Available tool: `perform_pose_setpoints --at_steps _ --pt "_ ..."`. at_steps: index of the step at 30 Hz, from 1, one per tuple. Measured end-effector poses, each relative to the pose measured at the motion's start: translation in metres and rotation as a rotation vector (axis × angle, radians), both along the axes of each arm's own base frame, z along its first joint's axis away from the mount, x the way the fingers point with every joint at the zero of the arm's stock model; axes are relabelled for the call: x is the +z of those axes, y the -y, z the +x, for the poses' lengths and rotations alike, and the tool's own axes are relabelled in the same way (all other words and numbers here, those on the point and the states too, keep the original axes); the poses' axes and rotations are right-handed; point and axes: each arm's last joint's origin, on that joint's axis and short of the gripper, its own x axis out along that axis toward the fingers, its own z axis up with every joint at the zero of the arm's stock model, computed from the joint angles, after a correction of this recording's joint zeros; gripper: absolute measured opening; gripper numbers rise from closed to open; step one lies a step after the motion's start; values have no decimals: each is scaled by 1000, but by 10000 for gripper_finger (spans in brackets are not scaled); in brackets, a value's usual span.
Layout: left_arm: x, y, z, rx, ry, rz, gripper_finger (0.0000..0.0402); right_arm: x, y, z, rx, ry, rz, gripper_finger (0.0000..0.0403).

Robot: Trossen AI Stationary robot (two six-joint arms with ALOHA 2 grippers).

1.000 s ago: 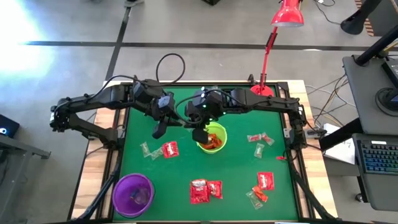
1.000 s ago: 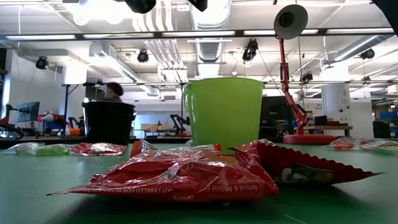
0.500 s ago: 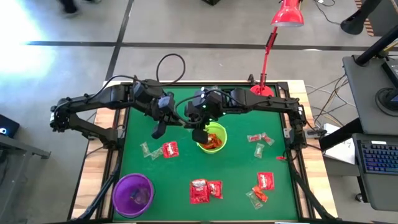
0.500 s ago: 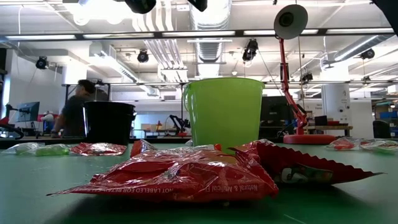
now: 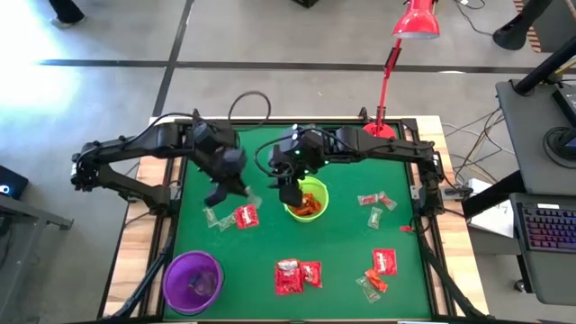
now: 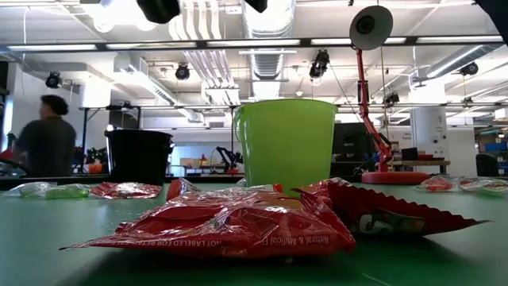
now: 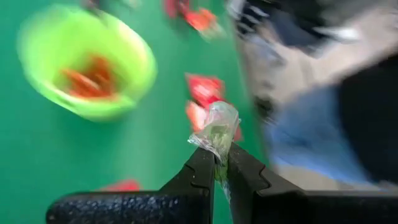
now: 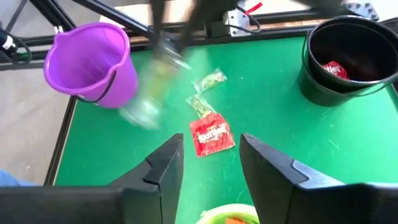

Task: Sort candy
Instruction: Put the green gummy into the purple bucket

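My left gripper (image 7: 221, 158) is shut on a clear twist-wrapped candy (image 7: 217, 127), above the green mat left of the lime-green bowl (image 5: 307, 201). My right gripper (image 8: 211, 155) hangs open over that bowl, which holds orange-red candy (image 5: 310, 204). A red packet (image 5: 245, 216) and clear wrappers (image 5: 211, 218) lie near the left gripper (image 5: 219, 194). More red packets (image 5: 297, 274) lie at the near middle. The purple bowl (image 5: 192, 281) stands near left. The black bowl (image 8: 348, 62) has a red packet inside. My left gripper pinches the clear wrapper's twisted lower end (image 7: 219, 152) between its two fingertips. The rest of the candy sticks out beyond the fingers, lifted clear of the mat.
Mixed candy lies at the right side (image 5: 376, 201) and near right (image 5: 380, 265) of the mat. A red desk lamp (image 5: 385, 126) stands at the far edge. A person walks in the room behind the table (image 6: 48, 143).
My left arm has swung quickly toward the table's left and near edges, away from the lime-green bowl, carrying the clear candy. My right gripper has stayed over the lime-green bowl.
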Motion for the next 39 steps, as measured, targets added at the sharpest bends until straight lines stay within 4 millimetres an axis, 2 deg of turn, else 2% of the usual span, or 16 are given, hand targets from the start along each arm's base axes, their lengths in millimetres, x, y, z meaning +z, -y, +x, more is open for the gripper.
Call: perform_pose_setpoints --at_steps 3,12,17,23,30,39 --pt "-2 14 -10 -79 -89 -81 3 -1 0 -1 0 -15 0 152" --pt "-6 67 -25 -222 -277 -148 3 -1 0 -1 -2 -21 1 153" --pt "-7 94 -33 -242 -360 -163 3 -1 0 -1 -9 -21 10 153" --pt "-21 122 -47 -238 -515 -166 3 -1 0 -2 -31 -26 34 153" --pt "-50 138 -63 -202 -659 -157 3 -1 0 -2 -50 -31 55 153" --pt "-66 142 -68 -205 -642 -210 3 -1 0 -2 -61 -32 68 153"
